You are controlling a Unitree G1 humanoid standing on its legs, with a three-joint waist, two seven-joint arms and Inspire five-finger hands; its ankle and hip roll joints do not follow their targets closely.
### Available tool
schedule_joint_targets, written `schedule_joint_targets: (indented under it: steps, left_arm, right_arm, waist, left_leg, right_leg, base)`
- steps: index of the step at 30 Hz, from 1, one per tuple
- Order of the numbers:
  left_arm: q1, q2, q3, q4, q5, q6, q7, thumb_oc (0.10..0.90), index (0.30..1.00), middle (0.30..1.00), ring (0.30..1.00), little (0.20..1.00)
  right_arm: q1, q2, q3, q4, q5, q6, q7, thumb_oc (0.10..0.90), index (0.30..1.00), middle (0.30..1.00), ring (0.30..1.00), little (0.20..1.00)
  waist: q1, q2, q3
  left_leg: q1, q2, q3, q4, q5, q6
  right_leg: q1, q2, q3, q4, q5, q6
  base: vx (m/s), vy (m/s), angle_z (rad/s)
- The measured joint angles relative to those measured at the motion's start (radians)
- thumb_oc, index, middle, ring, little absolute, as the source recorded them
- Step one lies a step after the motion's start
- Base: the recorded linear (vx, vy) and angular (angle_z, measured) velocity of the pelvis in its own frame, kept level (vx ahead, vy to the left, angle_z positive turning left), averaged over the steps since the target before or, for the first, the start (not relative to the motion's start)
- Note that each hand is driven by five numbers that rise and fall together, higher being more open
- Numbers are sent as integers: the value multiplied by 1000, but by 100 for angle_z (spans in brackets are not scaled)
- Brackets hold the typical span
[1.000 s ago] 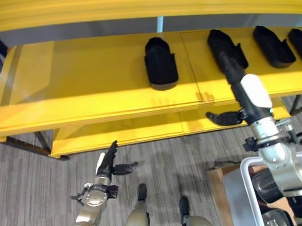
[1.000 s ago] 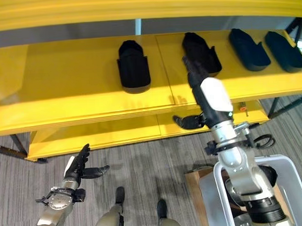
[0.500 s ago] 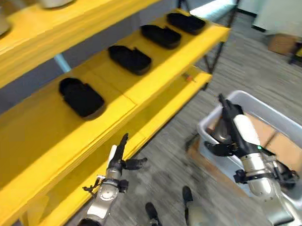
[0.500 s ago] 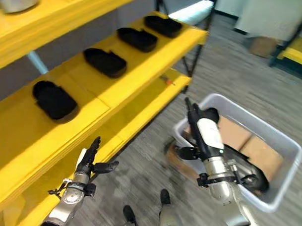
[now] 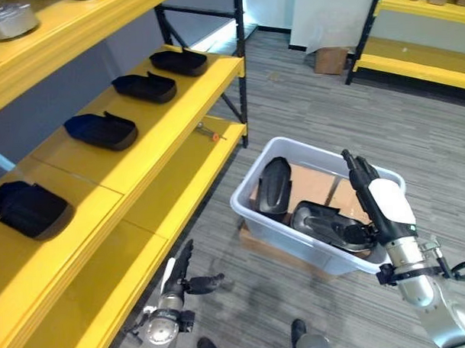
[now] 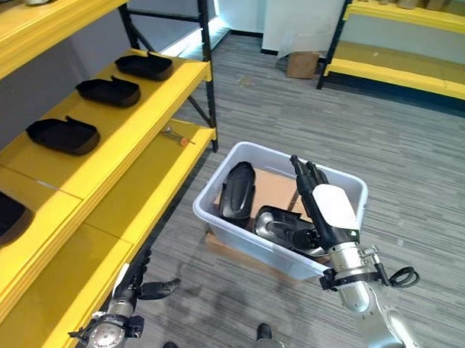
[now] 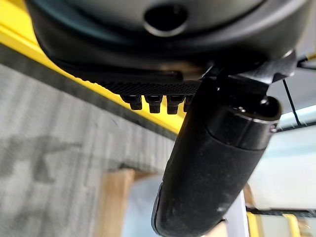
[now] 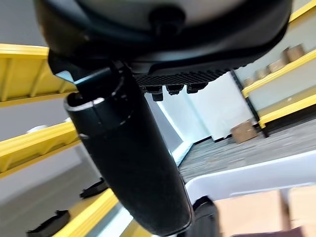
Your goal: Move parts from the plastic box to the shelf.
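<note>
- The right hand (image 5: 368, 186) hovers over the plastic box (image 5: 269, 231), fingers straight, thumb spread, holding nothing.
- Just beside its thumb lies one dark part (image 5: 330, 224); a second part (image 5: 276, 188) lies flat along the box's left side.
- The left hand (image 5: 181, 272) hangs low over the floor, fingers straight and empty.
- Four parts already sit on the yellow shelf (image 5: 150, 123).
- Judged step: reaching for another part; next the right hand must lower and close round the nearer one.

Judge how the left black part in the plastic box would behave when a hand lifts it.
The left black part looks moulded, so probably stiff. It lies flat in the plastic box, so a nudge may slide it. Its smooth curves could be slippery.
</note>
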Motion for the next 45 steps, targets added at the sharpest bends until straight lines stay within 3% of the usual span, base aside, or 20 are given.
schedule_joint_targets:
  steps: [5, 8, 10, 11, 13, 14, 15, 17, 18, 21, 23, 25, 26, 27, 28, 29, 31, 36, 45]
  left_arm:
    - [-11, -4, -27, 1, 0, -2, 0, 900, 1000, 1000, 1000, 1000]
    - [-14, -3, -29, 3, 0, -2, 3, 900, 1000, 1000, 1000, 1000]
    - [-28, 1, -41, 5, 0, -3, 7, 900, 1000, 1000, 1000, 1000]
    - [-50, 3, -53, 12, 0, -3, 9, 900, 1000, 1000, 1000, 1000]
    - [-79, 0, -76, 26, -1, -2, 7, 900, 1000, 1000, 1000, 1000]
    - [-99, -1, -90, 28, -1, -2, 7, 900, 1000, 1000, 1000, 1000]
    - [-108, -3, -100, 32, -1, -2, 6, 900, 1000, 1000, 1000, 1000]
    - [-103, -12, -99, 30, -1, -7, 6, 900, 1000, 1000, 1000, 1000]
    - [-100, -9, -91, 31, -1, -13, 6, 900, 1000, 1000, 1000, 1000]
    - [-96, 2, -43, 33, -3, -17, 10, 900, 1000, 1000, 1000, 1000]
    - [-91, 7, -5, 44, -4, -17, 27, 900, 1000, 1000, 1000, 1000]
    - [-79, 2, -4, 46, -9, -15, 30, 900, 1000, 1000, 1000, 1000]
    - [-62, -5, -4, 46, -28, -16, 30, 900, 1000, 1000, 1000, 1000]
    - [-49, -12, -4, 44, -42, -16, 30, 900, 1000, 1000, 1000, 1000]
    - [-52, -25, -5, 39, -43, -17, 28, 900, 1000, 1000, 1000, 1000]
    - [-70, -21, -4, 40, -43, -17, 28, 900, 1000, 1000, 1000, 1000]
    - [-131, 2, -3, 9, -44, -19, 42, 900, 1000, 1000, 1000, 1000]
    - [-164, 45, 11, -11, -44, -24, 72, 900, 1000, 1000, 1000, 1000]
    - [-168, 36, 22, -15, -42, -24, 91, 900, 1000, 1000, 1000, 1000]
  right_arm:
    - [3, -6, -2, 0, 1, -6, -17, 900, 1000, 1000, 1000, 1000]
    - [4, -4, -2, -1, 8, -18, -19, 900, 1000, 1000, 1000, 1000]
    - [2, -2, -2, -3, 46, -38, -33, 900, 1000, 1000, 1000, 1000]
    - [-2, 0, -2, -5, 52, -42, -44, 900, 1000, 1000, 1000, 1000]
    - [-8, 0, -4, -3, 59, -41, -49, 900, 1000, 1000, 1000, 1000]
    - [-16, 4, -7, 0, 64, -40, -52, 900, 1000, 1000, 1000, 1000]
    - [-21, 4, -6, 0, 68, -37, -51, 900, 1000, 1000, 1000, 1000]
    - [-38, 6, -7, 4, 80, -35, -66, 900, 1000, 1000, 1000, 1000]
    - [-76, 20, 2, 27, 81, -33, -70, 900, 1000, 1000, 1000, 1000]
    - [-164, 71, 26, 92, 90, -30, -81, 900, 1000, 1000, 1000, 1000]
    - [-226, 78, 74, 124, 89, -28, -87, 900, 1000, 1000, 1000, 1000]
    - [-256, 71, 95, 127, 90, -30, -85, 900, 1000, 1000, 1000, 1000]
    - [-280, 71, 116, 128, 96, -29, -83, 900, 1000, 1000, 1000, 1000]
    - [-288, 64, 124, 127, 97, -31, -81, 900, 1000, 1000, 1000, 1000]
    - [-273, 45, 110, 124, 100, -29, -82, 900, 1000, 1000, 1000, 1000]
    - [-265, 49, 102, 125, 101, -24, -82, 900, 1000, 1000, 1000, 1000]
    - [-248, 60, 103, 127, 102, -1, -78, 900, 1000, 1000, 1000, 1000]
    - [-294, 104, 156, 127, 102, 4, -74, 900, 1000, 1000, 1000, 1000]
    - [-338, 171, 177, 130, 259, 11, -72, 900, 1000, 1000, 1000, 1000]
  waist:
    - [-7, 48, -13]
    - [1, 60, -12]
    - [5, 58, -10]
    - [18, 47, -3]
    - [48, 35, 12]
    - [55, 11, 45]
    - [61, 4, 64]
    - [66, -15, 83]
    - [79, -25, 91]
    - [118, -49, 130]
    - [147, -85, 162]
    - [168, -72, 183]
    - [171, -63, 188]
    - [164, -38, 187]
    - [141, 10, 190]
    - [139, 2, 196]
    - [137, -34, 208]
    - [140, -48, 217]
    - [137, -69, 228]
  left_leg:
    - [-4, 31, 1, -13, 34, -30]
    - [-6, 48, -1, -22, 58, -52]
    - [-47, 52, -37, -9, 110, -83]
    - [-74, 54, -90, -14, 167, -101]
    - [-112, 57, -165, 15, 223, -40]
    - [-147, 55, -225, 118, 189, -59]
    - [-170, 40, -281, 207, 99, -68]
    - [-197, -56, -467, 228, -69, -58]
    - [-194, -99, -547, 189, -105, -52]
    - [-220, -47, -595, 110, -107, -60]
    - [-221, -35, -716, 83, -119, -64]
    - [-211, -52, -744, 91, -126, -65]
    - [-185, -85, -760, 88, -134, -50]
    - [-174, -102, -745, 95, -135, -47]
    - [-177, -101, -682, 86, -126, -52]
    - [-176, -109, -669, 78, -113, -66]
    - [-185, -182, -622, 38, -80, -20]
    - [-195, -250, -551, -29, -59, 23]
    - [-194, -220, -519, -30, -66, 17]
  right_leg:
    - [-47, 35, 24, 32, -18, -19]
    - [-87, 44, 46, 76, -45, -33]
    - [-163, 63, 71, 173, -97, -62]
    - [-203, 59, 82, 221, -117, -86]
    - [-220, 56, 84, 220, -106, -114]
    - [-208, 43, 80, 212, -93, -125]
    - [-187, 39, 76, 191, -78, -122]
    - [-172, 49, 113, 133, -43, -131]
    - [-173, 58, 131, 104, -23, -134]
    - [-163, 107, 180, 66, 14, -124]
    - [-173, 129, 250, 57, 26, -123]
    - [-170, 150, 307, 42, 49, -101]
    - [-172, 150, 345, 29, 62, -94]
    - [-168, 156, 360, 11, 82, -83]
    - [-159, 164, 357, -23, 106, -55]
    - [-166, 148, 361, -22, 107, -49]
    - [-202, 67, 379, -35, 109, -15]
    - [-228, -8, 426, -110, 158, 51]
    - [-214, 13, 426, -166, 168, 43]
  base:
    - [16, -157, -23]
    - [-14, -145, -12]
    - [-67, -201, 9]
    - [-94, -149, 13]
    - [-51, -59, -1]
    - [0, 0, 0]
    - [64, 11, 8]
    - [105, 28, -12]
    - [85, 34, -61]
    - [162, 148, -61]
    - [76, 126, -96]
    - [83, 183, -115]
    - [85, 184, -111]
    - [46, 255, -100]
    - [10, 188, -47]
    - [-21, 251, -1]
    - [6, 201, 1]
    - [34, 93, -21]
    - [2, 41, -8]
